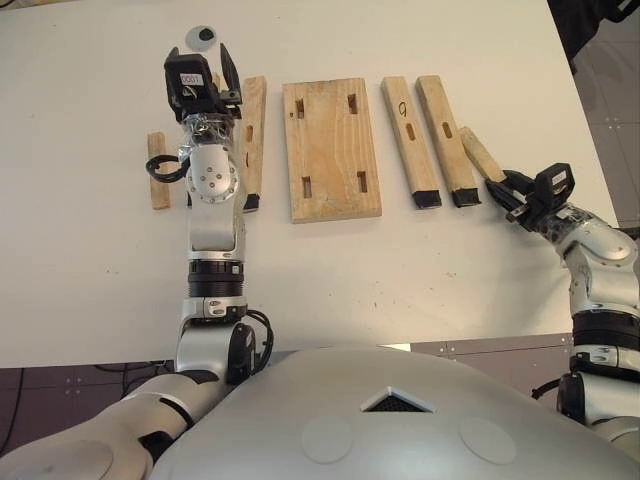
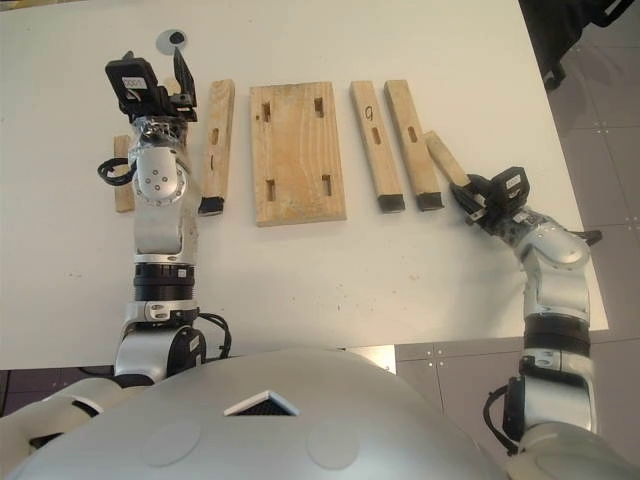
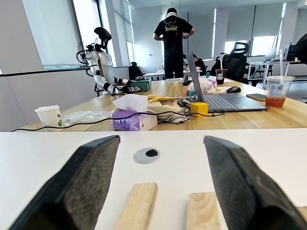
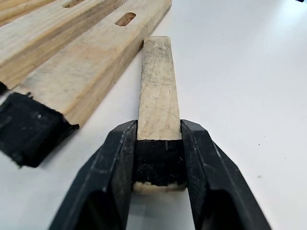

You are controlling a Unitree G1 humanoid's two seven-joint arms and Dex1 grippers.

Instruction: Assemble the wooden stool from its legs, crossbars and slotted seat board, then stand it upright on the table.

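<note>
Right tool (image 4: 158, 143) pinches the black end of a crossbar (image 4: 157, 91) lying on the desk (image 1: 80, 250), long axis angled away toward the legs (image 1: 447, 140) beside the slotted seat board (image 1: 331, 150); left tool (image 1: 202, 60) hangs part open, empty

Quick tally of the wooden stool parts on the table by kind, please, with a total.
Legs: 4, one mostly hidden under the left arm
Crossbars: 2, one gripped in the right tool
Seat board: 1
Total: 7
</note>
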